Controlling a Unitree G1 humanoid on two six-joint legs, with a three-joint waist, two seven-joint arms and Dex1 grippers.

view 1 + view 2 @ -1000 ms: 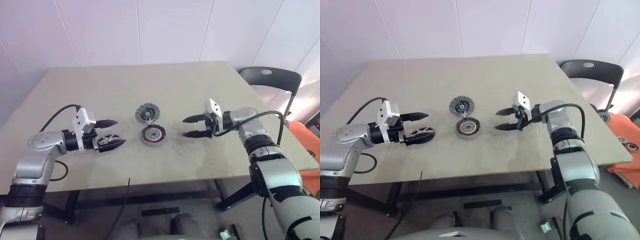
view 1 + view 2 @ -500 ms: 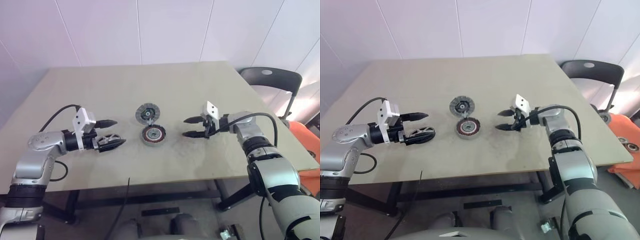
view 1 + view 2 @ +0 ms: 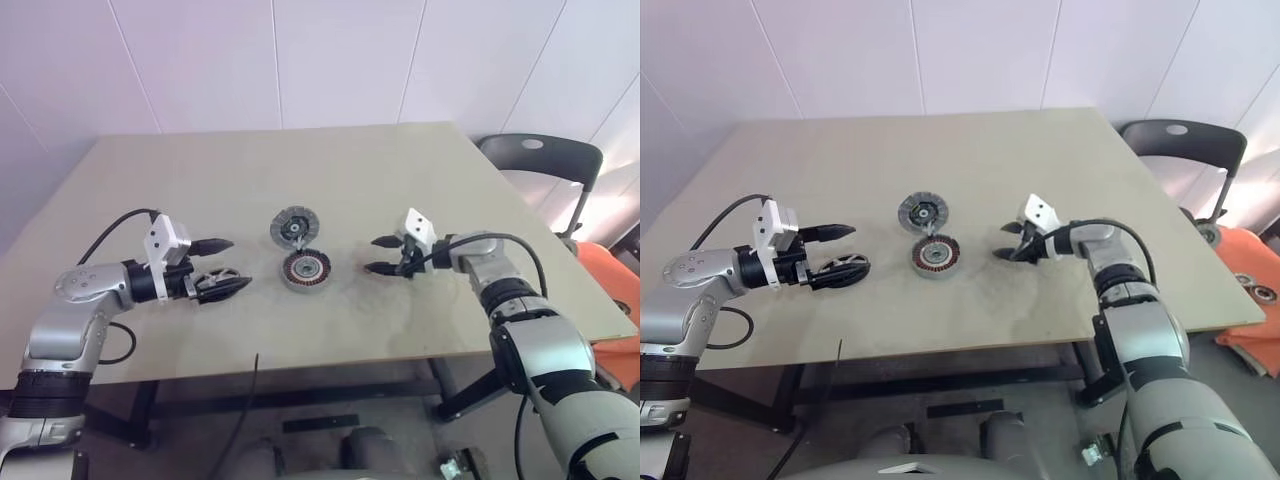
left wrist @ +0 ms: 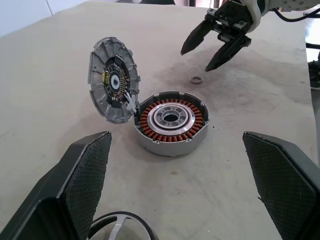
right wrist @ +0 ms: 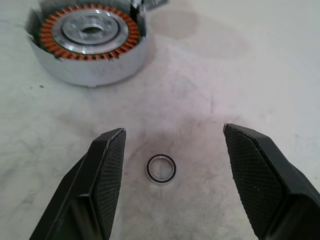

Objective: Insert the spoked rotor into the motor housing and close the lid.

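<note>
Rotor waiting at left, housing open mid-table, right tool reaching at a small ring.

Left tool (image 3: pixel 222 266) is hovering wide open over the rotor (image 3: pixel 213 279), which is lying flat on the table (image 3: pixel 400 180). It looks thin, stiff, light and probably slippery, so pinching across its rim seems best. The lid (image 4: pixel 113 78) is standing tilted against the housing (image 4: pixel 171 120). Right tool (image 5: pixel 172 185), jaws apart and empty, is straddling the ring (image 5: pixel 161 168).
</note>
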